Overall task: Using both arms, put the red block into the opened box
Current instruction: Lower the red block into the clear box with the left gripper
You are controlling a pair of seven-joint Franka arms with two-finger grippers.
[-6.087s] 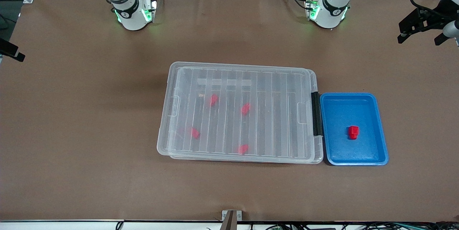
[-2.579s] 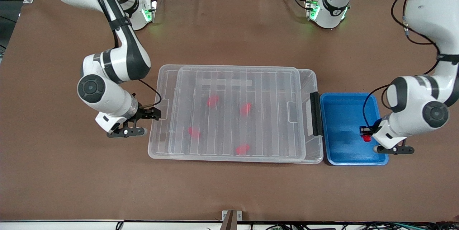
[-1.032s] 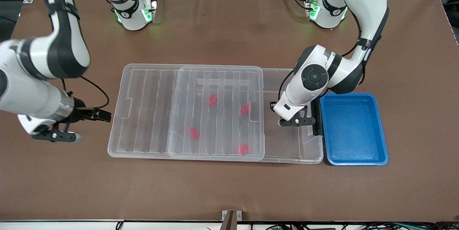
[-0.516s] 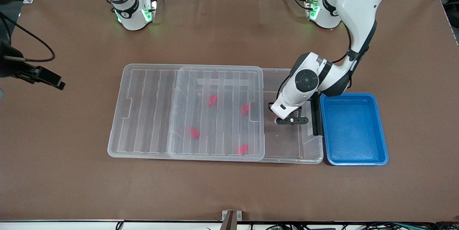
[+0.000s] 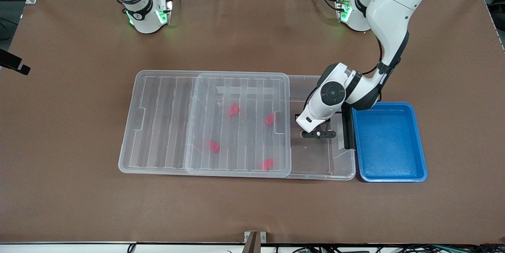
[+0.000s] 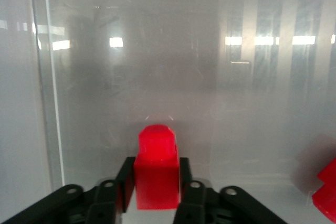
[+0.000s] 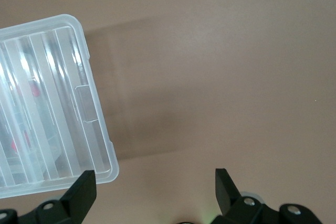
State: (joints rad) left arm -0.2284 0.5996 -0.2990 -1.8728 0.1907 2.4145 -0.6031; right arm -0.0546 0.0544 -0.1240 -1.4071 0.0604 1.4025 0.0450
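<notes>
The clear box (image 5: 321, 172) lies mid-table, and its ribbed lid (image 5: 158, 119) is slid toward the right arm's end, so the end by the black handle strip (image 5: 347, 126) is uncovered. My left gripper (image 5: 317, 133) is low inside that uncovered part. In the left wrist view its fingers (image 6: 185, 177) hold the red block (image 6: 156, 174) upright between them, just above the box floor. The front view hides this block under the hand. My right gripper (image 7: 155, 190) is open and empty over bare table beside a corner of the lid (image 7: 58, 108).
Several other red blocks lie in the box under the lid (image 5: 234, 109) (image 5: 270, 119) (image 5: 214, 146). A blue tray (image 5: 388, 142) with nothing in it adjoins the handle end of the box. Only a dark tip of the right gripper (image 5: 17, 65) shows at the front view's edge.
The right gripper has drawn away from the lid toward the edge of the front view. The left gripper has shifted slightly within the uncovered part of the box, with the block between its fingers.
</notes>
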